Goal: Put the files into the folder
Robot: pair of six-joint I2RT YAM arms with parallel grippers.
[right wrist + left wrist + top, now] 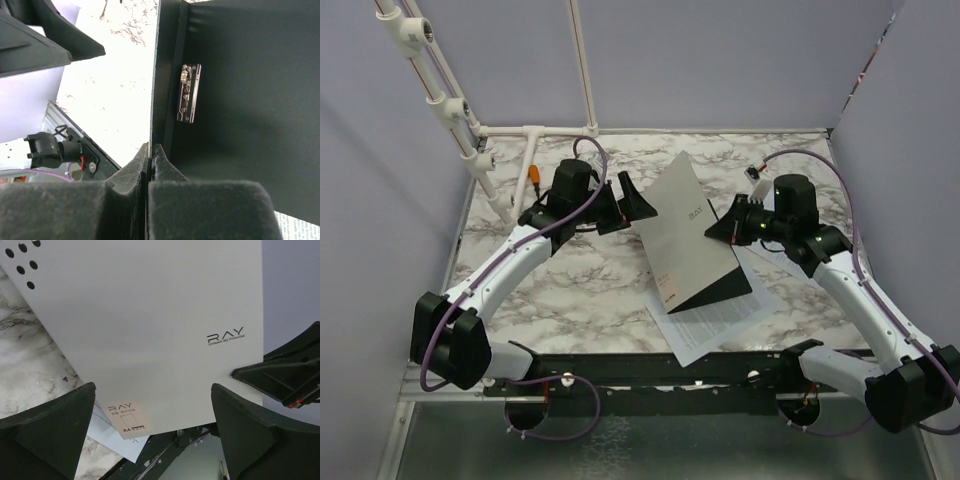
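On the left of the marbled table [570,280], the left arm reaches forward with a bent elbow. Left gripper [632,207] hangs level just beside the folder [685,235], jaws spread wide, holding nothing.

Centre: one folder, open. Grey-beige cover stands up steeply and tilted, with one orange-tan label [127,416] at its lower corner. Black inner panel lies flat on the table. One metal spine clip [189,92] shows inside.

Files [705,330]: white printed sheets lying flat under the folder, sticking out at its near and right edges. Exact number cannot be told.

Right: the right arm is angled inward with a bent elbow. Right gripper [151,147] has its jaws pinched tight on the edge of the standing cover.

Count: two arms, two grippers.
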